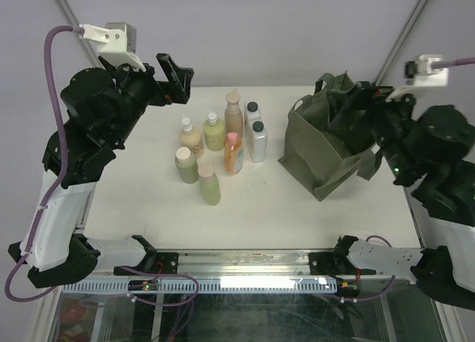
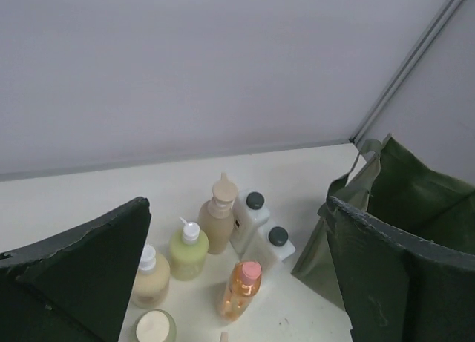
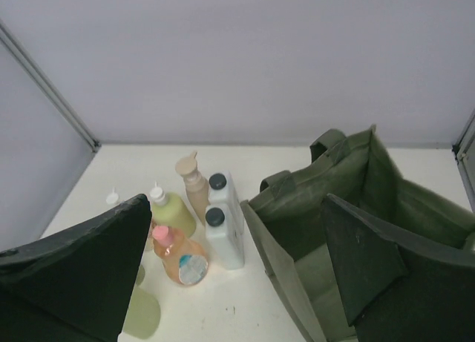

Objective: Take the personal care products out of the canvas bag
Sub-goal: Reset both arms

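Several personal care products stand in a cluster on the white table: a tan pump bottle (image 1: pixel 234 113), two white bottles with black caps (image 1: pixel 257 140), a yellow-green bottle (image 1: pixel 214 131), a beige one (image 1: pixel 191 138), an orange one (image 1: pixel 233 153) and two green ones (image 1: pixel 209 183). The olive canvas bag (image 1: pixel 326 145) stands open to their right. My left gripper (image 1: pixel 176 78) is open and empty, raised behind the cluster. My right gripper (image 1: pixel 355 108) is open and empty above the bag's mouth. The right wrist view shows the bag (image 3: pixel 349 208); no bottle shows in the part of its inside that I see.
The table's (image 1: pixel 148 208) far edge meets a grey back wall. A metal frame post (image 1: pixel 404 30) rises at the back right. The bag's strap handles (image 1: pixel 332 82) stick up at its far side. The arm bases sit along the near edge.
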Robot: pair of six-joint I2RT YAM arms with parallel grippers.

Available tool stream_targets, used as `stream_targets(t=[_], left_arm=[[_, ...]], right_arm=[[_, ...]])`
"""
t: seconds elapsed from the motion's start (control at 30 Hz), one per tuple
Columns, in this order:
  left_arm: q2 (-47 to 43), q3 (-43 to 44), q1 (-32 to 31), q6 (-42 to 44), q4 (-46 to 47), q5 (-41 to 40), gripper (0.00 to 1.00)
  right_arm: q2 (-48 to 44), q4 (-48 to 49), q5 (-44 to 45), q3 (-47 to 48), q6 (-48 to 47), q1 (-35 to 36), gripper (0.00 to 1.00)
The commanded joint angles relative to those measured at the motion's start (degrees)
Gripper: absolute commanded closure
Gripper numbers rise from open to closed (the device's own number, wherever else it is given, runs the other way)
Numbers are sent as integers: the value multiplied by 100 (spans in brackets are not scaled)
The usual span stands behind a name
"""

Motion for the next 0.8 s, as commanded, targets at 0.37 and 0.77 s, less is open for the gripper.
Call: stream_targets(t=[0.37, 0.77], left_arm=[[59, -187, -33, -351, 51, -812, 1], [-23, -411, -31, -402, 171, -1559, 1]], right_arm=[[-172, -238, 202, 247, -120, -8, 0], [-52, 88, 106, 167, -391, -11, 0]])
